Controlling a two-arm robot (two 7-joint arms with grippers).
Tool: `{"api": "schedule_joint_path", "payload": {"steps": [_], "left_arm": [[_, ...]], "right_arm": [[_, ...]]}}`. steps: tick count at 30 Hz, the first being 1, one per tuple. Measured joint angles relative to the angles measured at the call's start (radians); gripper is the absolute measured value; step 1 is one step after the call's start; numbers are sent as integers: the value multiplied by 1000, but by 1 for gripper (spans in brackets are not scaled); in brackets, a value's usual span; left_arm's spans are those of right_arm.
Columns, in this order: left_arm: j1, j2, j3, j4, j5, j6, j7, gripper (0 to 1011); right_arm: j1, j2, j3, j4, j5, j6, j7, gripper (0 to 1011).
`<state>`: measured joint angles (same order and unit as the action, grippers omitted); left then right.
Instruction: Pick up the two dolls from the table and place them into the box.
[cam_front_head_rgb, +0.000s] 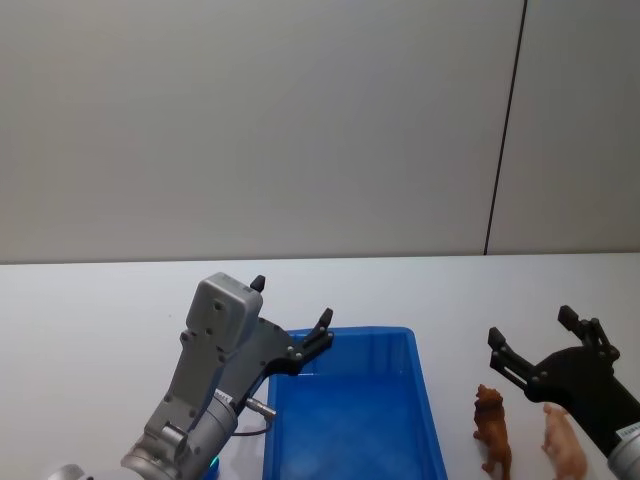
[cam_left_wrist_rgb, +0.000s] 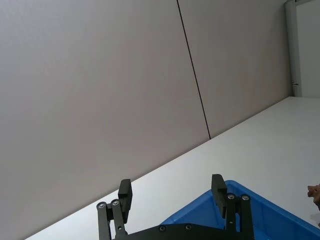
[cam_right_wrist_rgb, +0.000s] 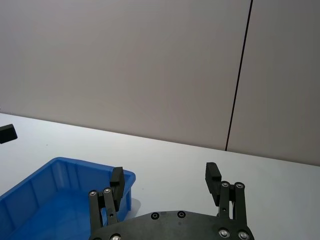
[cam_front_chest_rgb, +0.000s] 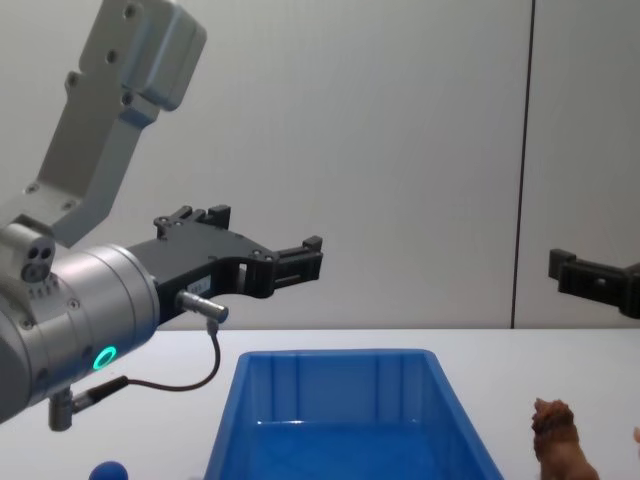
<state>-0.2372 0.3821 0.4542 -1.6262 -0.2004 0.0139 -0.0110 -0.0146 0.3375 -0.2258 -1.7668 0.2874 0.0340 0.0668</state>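
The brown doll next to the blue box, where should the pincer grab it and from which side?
Probably the torso, from above, with the open right pincer hovering beyond it. The brown doll stands on its legs, body running toward the robot, so squeeze its flanks: one side toward the box, the other in the gap beside the pink doll. The left pincer hovers by the box.

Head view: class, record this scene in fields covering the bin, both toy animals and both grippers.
Box: bright blue rectangular plastic bin, nothing seen inside, on the plain white table
Brown doll: reddish-brown shaggy toy animal, upright on the table right of the bin
Pink doll: pale pink toy animal, on the table right of the brown one
Left gripper: open, empty, raised over the bin's far left corner
Right gripper: open, empty, raised near the two dolls
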Motion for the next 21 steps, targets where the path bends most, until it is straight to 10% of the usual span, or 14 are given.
{"api": "schedule_joint_path", "payload": {"steps": [21], "left_arm": [[0, 0, 0, 0, 0, 0, 0, 1002]], "right_arm": [[0, 0, 0, 0, 0, 0, 0, 1001]]}}
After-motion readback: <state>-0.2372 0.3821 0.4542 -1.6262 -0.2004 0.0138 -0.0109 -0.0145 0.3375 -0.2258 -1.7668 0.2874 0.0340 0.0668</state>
